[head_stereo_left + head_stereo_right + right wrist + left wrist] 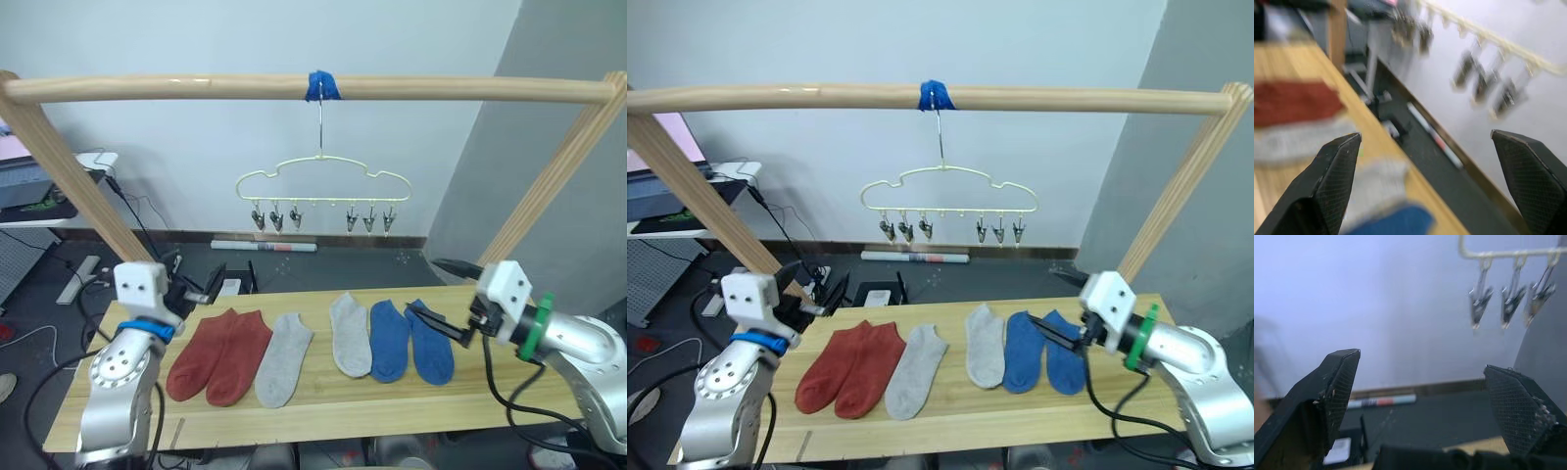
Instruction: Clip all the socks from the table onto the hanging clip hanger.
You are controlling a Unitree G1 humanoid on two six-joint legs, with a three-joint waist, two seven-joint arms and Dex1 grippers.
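On the table (323, 416), six socks (309, 348) lie in a row, none clipped yet. The left gripper (201, 292) is wide open, empty; the right gripper (443, 297), also wide, hovers by the blue pair. Next: pinch one and lift it to the clip hanger (323, 181).

Head stereo pair: high, facing forward and down over long pale plank table (323, 411), both eyes sharing row of socks, round wooden rail (294, 88) and pale yellow wavy wire clip hanger (323, 181) beyond.

Left wrist view: low, close behind own two black fingers (1327, 396), facing up toward wall and hanger's metal clips (1508, 298).

Right wrist view: close above tabletop, facing along table edge (1359, 115) toward blurred socks and same hanger.
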